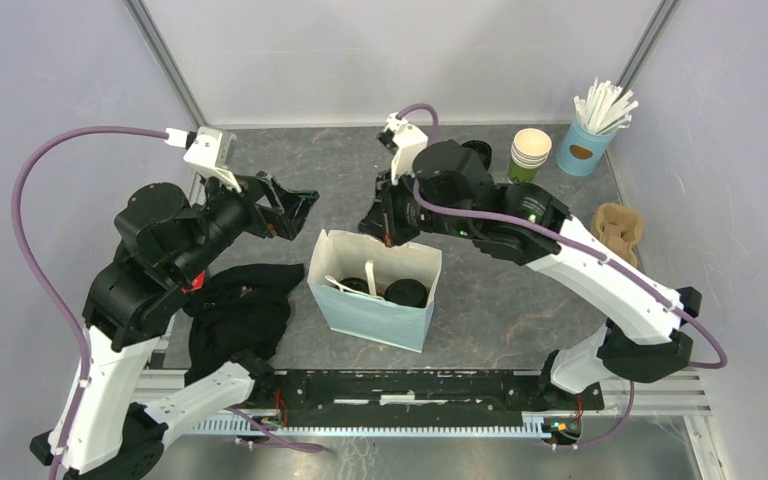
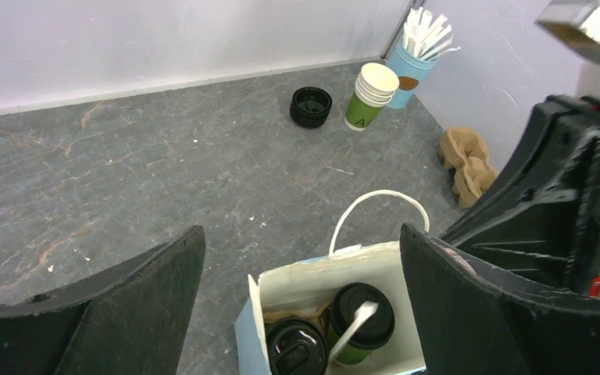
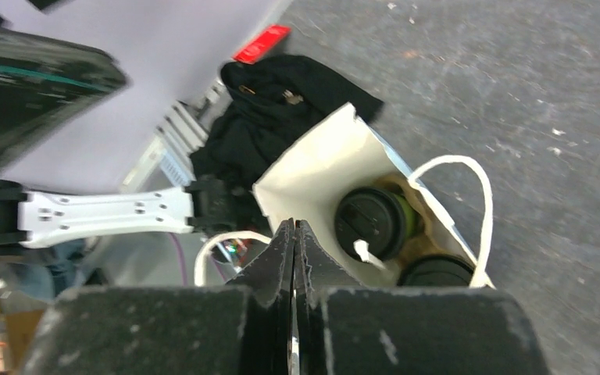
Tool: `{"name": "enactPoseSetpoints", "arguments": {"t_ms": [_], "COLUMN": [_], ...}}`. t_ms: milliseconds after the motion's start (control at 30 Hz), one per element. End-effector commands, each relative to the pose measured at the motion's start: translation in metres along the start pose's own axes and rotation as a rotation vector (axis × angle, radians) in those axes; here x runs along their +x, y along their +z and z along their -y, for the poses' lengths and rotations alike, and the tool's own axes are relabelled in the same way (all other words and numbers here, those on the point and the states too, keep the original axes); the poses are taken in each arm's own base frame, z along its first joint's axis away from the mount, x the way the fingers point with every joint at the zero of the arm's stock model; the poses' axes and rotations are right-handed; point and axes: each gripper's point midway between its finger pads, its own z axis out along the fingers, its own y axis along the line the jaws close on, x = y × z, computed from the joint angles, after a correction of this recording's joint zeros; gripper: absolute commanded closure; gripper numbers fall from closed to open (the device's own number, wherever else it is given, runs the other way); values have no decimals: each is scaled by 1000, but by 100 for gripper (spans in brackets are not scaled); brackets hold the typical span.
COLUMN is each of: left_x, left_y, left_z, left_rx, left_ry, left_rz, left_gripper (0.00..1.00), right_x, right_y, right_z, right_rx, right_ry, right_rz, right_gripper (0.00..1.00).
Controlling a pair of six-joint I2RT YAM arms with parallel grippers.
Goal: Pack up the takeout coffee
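A pale blue paper bag [image 1: 372,312] stands open mid-table, its white inside [image 3: 320,168] showing. Both takeout coffee cups sit in it, black lids up: one [image 2: 298,349] beside the other [image 2: 371,306], and both lids [image 1: 407,292] [image 1: 355,286] show from above. A white stick [image 2: 357,323] lies across one lid. My left gripper [image 2: 301,234] hangs wide open and empty above the bag, off its left corner [image 1: 295,210]. At the bag's back rim my right gripper [image 1: 390,236] is shut, fingertips [image 3: 287,234] pressed together. A white handle loop [image 3: 219,238] runs behind them.
At the back stand a stack of lidless cups [image 1: 531,153], a stack of black lids [image 2: 311,106] and a blue holder of white sticks [image 1: 590,140]. A brown cardboard carrier [image 1: 618,230] lies right. A black cloth [image 1: 240,310] lies left of the bag.
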Motion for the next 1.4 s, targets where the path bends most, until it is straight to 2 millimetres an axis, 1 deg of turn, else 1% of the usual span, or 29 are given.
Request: {"name": "enactPoseSetpoints", "arguments": {"t_ms": [0, 67, 133, 200, 267, 300, 367, 400, 433, 467, 533, 567, 633, 700, 733, 767, 800, 833, 867, 933, 1000, 1100, 1167, 1267, 1367], "left_x": [-10, -11, -9, -6, -4, -4, -5, -6, -6, -6, -6, -7, -7, -7, -7, -7, -7, -7, -7, -8, -9, -10, -9, -5, -5], "left_y": [-4, -5, -5, -5, -3, -3, -1, 0, 0, 0, 0, -1, -1, -1, -1, -1, 0, 2, 3, 5, 7, 10, 14, 23, 27], "left_z": [-5, -6, -6, -7, -8, -8, -8, -9, -9, -10, -11, -11, -13, -14, -15, -14, -15, -15, -16, -19, -21, -27, -33, -37, -40], "left_rx": [-23, -26, -25, -31, -35, -35, -36, -40, -42, -45, -52, -54, -63, -71, -74, -74, -77, -81, -86, -102, -120, -156, -184, -213, -235], "left_ry": [37, 41, 45, 44, 44, 42, 40, 44, 46, 47, 50, 51, 51, 48, 45, 43, 40, 39, 38, 38, 38, 49, 57, 71, 79], "left_rz": [42, 42, 38, 33, 28, 29, 33, 33, 30, 30, 29, 32, 32, 32, 33, 32, 31, 30, 29, 30, 32, 31, 23, -2, -22], "left_gripper": [1, 1, 1, 1, 1, 1, 0, 0, 0, 0, 0, 0, 0, 0, 0, 0, 0, 0, 0, 0, 0, 0, 0, 0, 0], "right_x": [-1, 0, 5, 7, 4, -1, -13, -45, -54, -68, -84, -96, -112, -119, -122, -121, -123, -122, -123, -116, -110, -102, -98, -99, -105], "right_y": [-6, -10, -15, -17, -20, -22, -26, -39, -44, -54, -67, -77, -93, -103, -110, -113, -123, -127, -137, -144, -148, -150, -150, -149, -154], "right_z": [22, 24, 30, 30, 28, 29, 38, 71, 87, 117, 157, 177, 217, 265, 295, 320, 347, 371, 396, 442, 480, 523, 545, 572, 592], "right_rx": [138, 147, 164, 155, 139, 145, 182, 279, 318, 376, 433, 467, 535, 590, 618, 645, 687, 717, 754, 805, 861, 932, 963, 986, 1018], "right_ry": [-88, -90, -92, -91, -94, -100, -121, -152, -153, -133, -109, -104, -91, -52, -24, -2, 15, 25, 33, 28, -8, -101, -145, -170, -179], "right_rz": [-2, -3, -15, -13, 13, 34, 66, 124, 134, 162, 207, 252, 307, 309, 317, 313, 331, 334, 349, 333, 290, 215, 182, 165, 168], "right_gripper": [100, 100, 100, 100, 100, 97, 83, 72, 70, 69, 65, 62, 58, 55, 54, 54, 53, 52, 50, 48, 47, 44, 44, 46, 48]}}
